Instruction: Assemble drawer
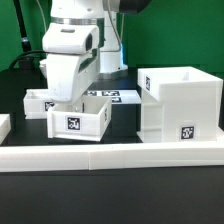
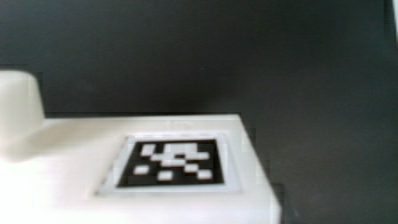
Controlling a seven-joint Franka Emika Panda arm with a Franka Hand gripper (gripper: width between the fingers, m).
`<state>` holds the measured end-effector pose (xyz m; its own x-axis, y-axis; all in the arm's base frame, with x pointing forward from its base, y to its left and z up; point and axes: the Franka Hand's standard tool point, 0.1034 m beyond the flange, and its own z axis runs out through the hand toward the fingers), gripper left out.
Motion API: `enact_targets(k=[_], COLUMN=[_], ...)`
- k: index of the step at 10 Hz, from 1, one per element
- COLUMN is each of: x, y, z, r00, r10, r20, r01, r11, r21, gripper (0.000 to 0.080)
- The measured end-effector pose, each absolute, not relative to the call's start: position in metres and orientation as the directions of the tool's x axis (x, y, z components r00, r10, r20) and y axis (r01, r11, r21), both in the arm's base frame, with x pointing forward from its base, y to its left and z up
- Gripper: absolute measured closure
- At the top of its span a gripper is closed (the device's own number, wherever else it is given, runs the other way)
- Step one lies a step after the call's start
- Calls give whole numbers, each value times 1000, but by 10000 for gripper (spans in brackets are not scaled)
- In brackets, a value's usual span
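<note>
A small white drawer tray (image 1: pixel 80 116) with a square tag on its front stands left of centre. My gripper (image 1: pixel 66 97) is down at the tray's back left wall, and its fingertips are hidden there, so I cannot tell if they are shut. The wrist view shows a white tray surface (image 2: pixel 71 150) with a tag (image 2: pixel 175 163) very close, and a white rounded part (image 2: pixel 15 110) beside it. A second tray (image 1: pixel 40 102) stands behind on the exterior view's left. The large boxy housing (image 1: pixel 180 100) stands on the exterior view's right, open at the top.
The long low white border wall (image 1: pixel 110 153) runs across the front. The marker board (image 1: pixel 118 96) lies flat behind the trays. A white piece (image 1: pixel 3 125) shows at the exterior view's left edge. A green backdrop stands behind the dark table.
</note>
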<state>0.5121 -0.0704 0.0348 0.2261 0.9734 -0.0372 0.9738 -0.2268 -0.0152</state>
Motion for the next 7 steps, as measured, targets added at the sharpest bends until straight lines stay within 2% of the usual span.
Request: enact_targets(k=[2,4,7], x=[511,510,521], y=[-74,-72,-56], z=[35,31,27], r00=[87,11,-17], r10=[995,998,998], r20=[-47,-56,-54], r01=[996,999,999], r11=[-89,-13,15], r21=[-21,-32,-49], gripper=[757,757,757])
